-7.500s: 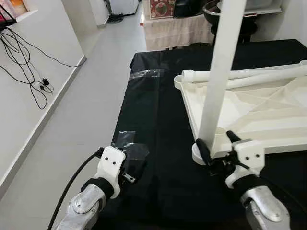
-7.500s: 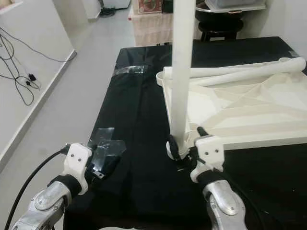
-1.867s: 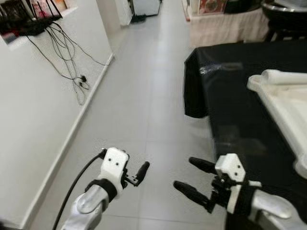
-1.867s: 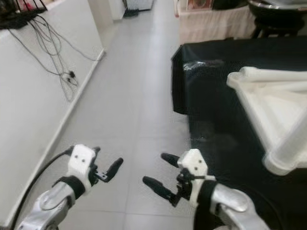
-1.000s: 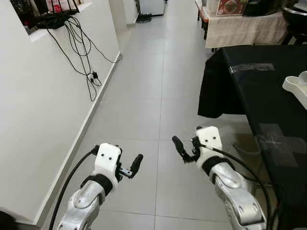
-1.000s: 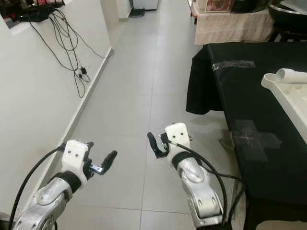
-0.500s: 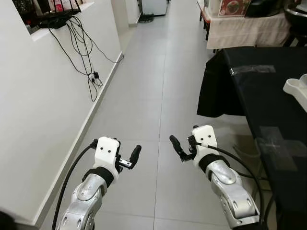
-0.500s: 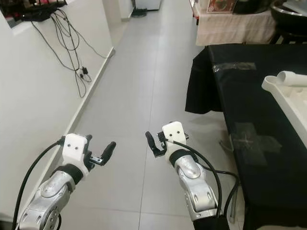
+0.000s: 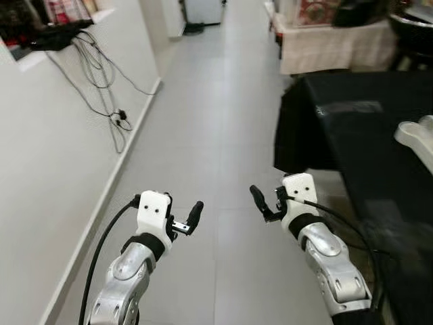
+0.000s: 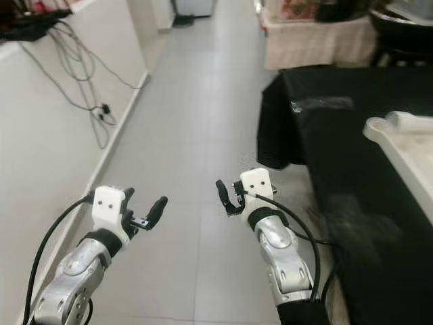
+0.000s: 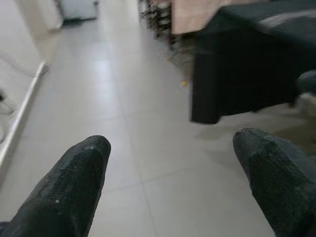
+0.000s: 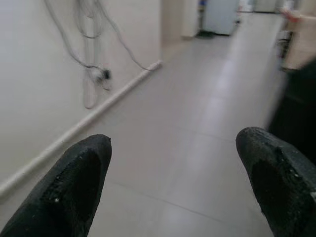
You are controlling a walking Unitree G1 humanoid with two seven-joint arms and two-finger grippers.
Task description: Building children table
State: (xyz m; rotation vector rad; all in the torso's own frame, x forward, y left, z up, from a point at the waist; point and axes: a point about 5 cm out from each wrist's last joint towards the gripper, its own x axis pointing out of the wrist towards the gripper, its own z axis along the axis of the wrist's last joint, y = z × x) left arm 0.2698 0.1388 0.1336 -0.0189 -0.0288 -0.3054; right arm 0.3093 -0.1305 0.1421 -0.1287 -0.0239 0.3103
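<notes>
We hold our left gripper and right gripper over bare floor, fingers spread and carrying nothing. The children's table top lies upside down toward the right edge of the black-draped table, well apart from us. Assembly looks unfinished. The corridor ahead offers open room; the wall bounds our left.
</notes>
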